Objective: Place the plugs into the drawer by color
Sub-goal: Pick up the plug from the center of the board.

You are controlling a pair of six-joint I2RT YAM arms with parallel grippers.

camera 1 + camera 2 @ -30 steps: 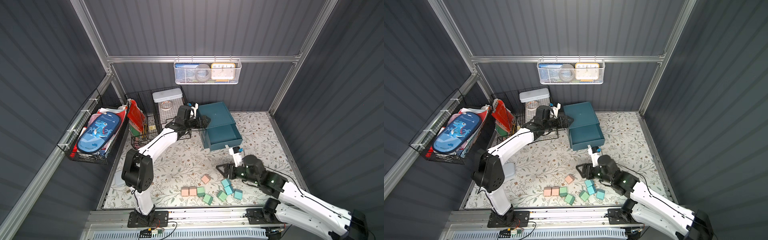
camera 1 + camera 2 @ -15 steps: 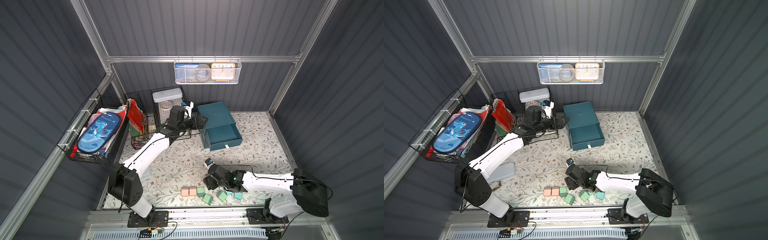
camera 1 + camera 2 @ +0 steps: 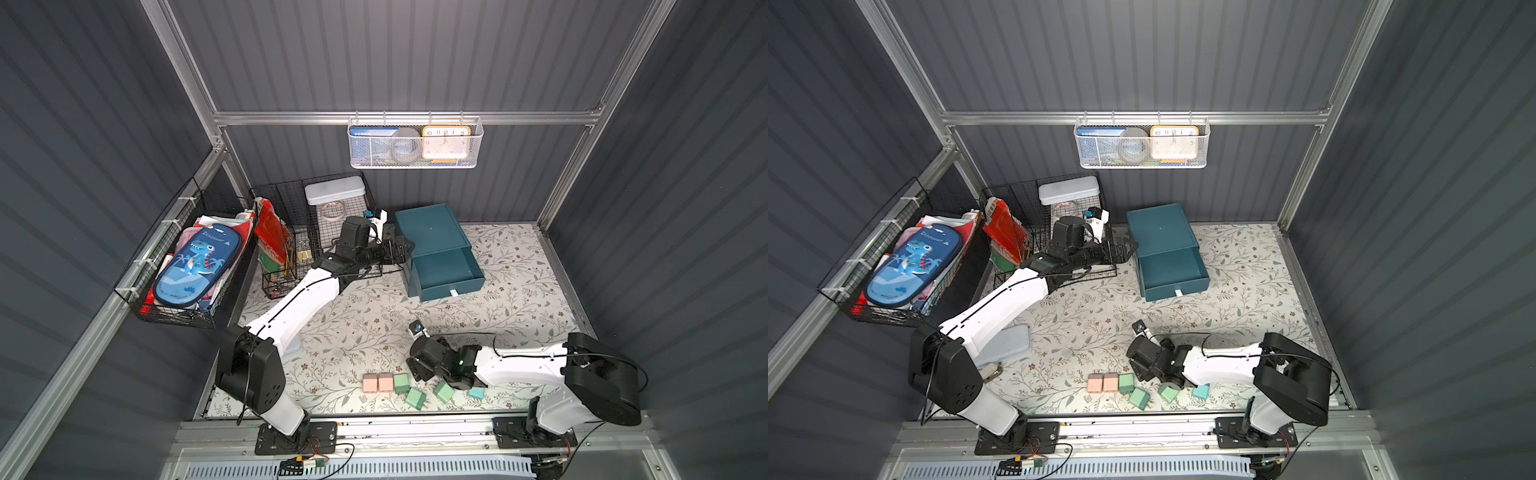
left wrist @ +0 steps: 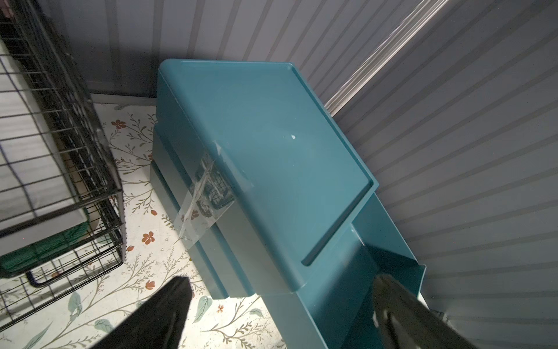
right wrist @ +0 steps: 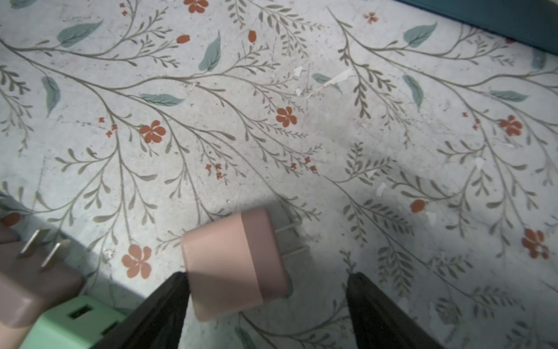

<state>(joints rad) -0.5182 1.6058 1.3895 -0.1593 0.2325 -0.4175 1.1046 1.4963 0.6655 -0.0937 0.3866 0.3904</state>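
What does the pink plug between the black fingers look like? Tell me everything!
The pink plug is a small rounded cube, smooth like plastic, with a darker strip at the end where two metal prongs stick out. It lies on its side on the flowery mat, between the open fingers of the right gripper. One finger looks right beside it; touching or not, I cannot tell.

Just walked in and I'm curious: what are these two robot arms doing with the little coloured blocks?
They're sorting coloured plugs into the teal drawer cabinet. The right gripper is open around a pink plug lying on the floral mat, not gripping it. The left gripper is open beside the cabinet, which has one drawer pulled out. The rest lie near the mat's front edge.
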